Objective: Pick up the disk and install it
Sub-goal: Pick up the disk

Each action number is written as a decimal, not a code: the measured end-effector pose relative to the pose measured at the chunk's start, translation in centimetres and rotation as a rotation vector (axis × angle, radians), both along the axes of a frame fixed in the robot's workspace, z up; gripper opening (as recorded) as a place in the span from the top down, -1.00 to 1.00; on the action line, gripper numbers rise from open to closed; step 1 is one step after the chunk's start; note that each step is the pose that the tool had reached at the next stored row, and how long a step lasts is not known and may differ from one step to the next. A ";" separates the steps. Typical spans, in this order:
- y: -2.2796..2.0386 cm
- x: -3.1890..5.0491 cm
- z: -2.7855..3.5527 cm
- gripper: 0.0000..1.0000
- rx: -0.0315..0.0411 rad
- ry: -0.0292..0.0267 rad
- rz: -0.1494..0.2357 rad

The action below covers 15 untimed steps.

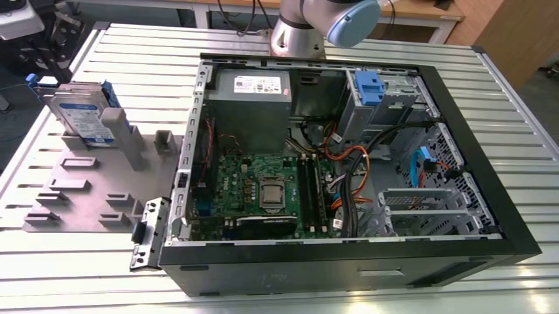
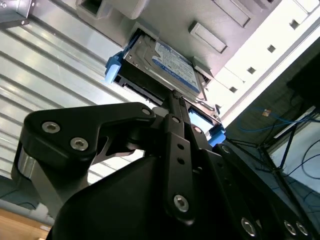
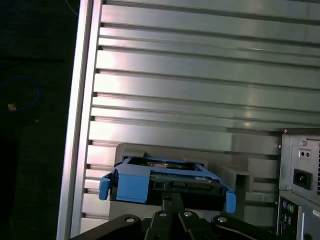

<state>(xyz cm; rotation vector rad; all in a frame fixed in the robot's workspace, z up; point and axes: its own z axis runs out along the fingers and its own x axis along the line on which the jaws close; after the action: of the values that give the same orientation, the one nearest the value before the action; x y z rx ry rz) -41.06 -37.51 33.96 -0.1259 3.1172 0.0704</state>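
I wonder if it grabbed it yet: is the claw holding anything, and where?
Nothing, it seems. The claw is shut, tips together, and the disk stands free in its grey stand.

One disk [image 1: 80,116] is standing on one grey fixture plate [image 1: 83,206]. One open computer case [image 1: 349,263] is lying beside it, holding one power-supply box [image 1: 249,101].

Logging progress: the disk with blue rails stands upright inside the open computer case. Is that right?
Not quite. The disk with blue rails does stand upright, but in the grey fixture on the table, outside the open computer case, on the exterior view's left of it. The exterior view shows this.
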 end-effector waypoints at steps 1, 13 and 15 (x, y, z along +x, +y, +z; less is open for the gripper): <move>0.00 0.00 -0.01 0.79 0.0000 0.0000 0.018; 0.00 0.00 -0.03 0.79 0.0000 0.0000 0.237; 0.00 0.00 -0.03 0.79 0.0000 -0.0001 0.273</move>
<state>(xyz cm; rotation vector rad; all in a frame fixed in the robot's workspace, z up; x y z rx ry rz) -41.06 -37.51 33.93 -0.5502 3.0771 0.0743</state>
